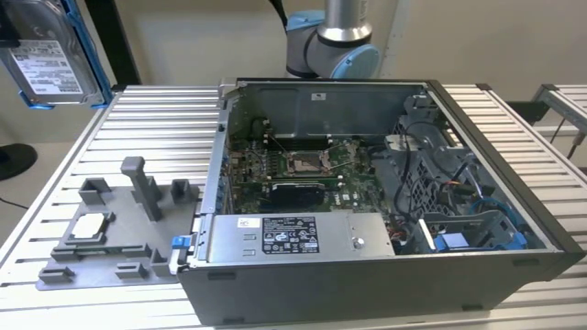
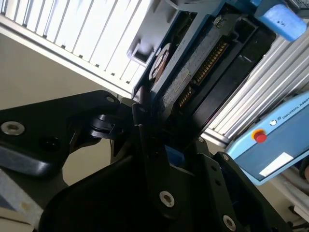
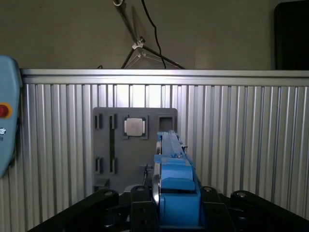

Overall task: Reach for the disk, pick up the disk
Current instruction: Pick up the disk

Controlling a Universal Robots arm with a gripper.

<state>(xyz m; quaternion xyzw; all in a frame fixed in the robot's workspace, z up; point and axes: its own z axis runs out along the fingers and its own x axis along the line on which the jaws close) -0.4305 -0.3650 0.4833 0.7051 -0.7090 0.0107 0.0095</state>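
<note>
Clamping onto the disk (image 3: 175, 159), the gripper (image 3: 176, 210) has its black fingers (image 3: 140, 208) pressed against both flat sides. That is a firm grasp, seen edge-on in the first wrist view with the blue bracket toward the camera. In the second wrist view the disk rises out of those fingers, showing one face and a row of connector pins. A blue pendant (image 2: 270, 145) with a red button sits off to one side.

Past the disk, down on the ribbed metal table (image 3: 241, 135), lies the gray tray (image 3: 145, 154), with the small white-topped chip (image 3: 134, 126) seated in one of its pockets.

Over to the exterior view: the disk hangs high in the air, label showing, well clear of the open computer case (image 1: 367, 289). It is off toward the exterior view's left, touching nothing on the table. The gray tray lies flat just beside the case on that same side.

Inside the case, the silver box (image 1: 293, 237) with the black-and-white label sits against the nearest wall, and the green circuit board (image 1: 303, 165) lies beyond it on the case floor. A tangle of cables and a blue bracket fill the end toward the exterior view's right. Behind the case's far wall stands the arm's gray and blue base (image 1: 330, 48).
</note>
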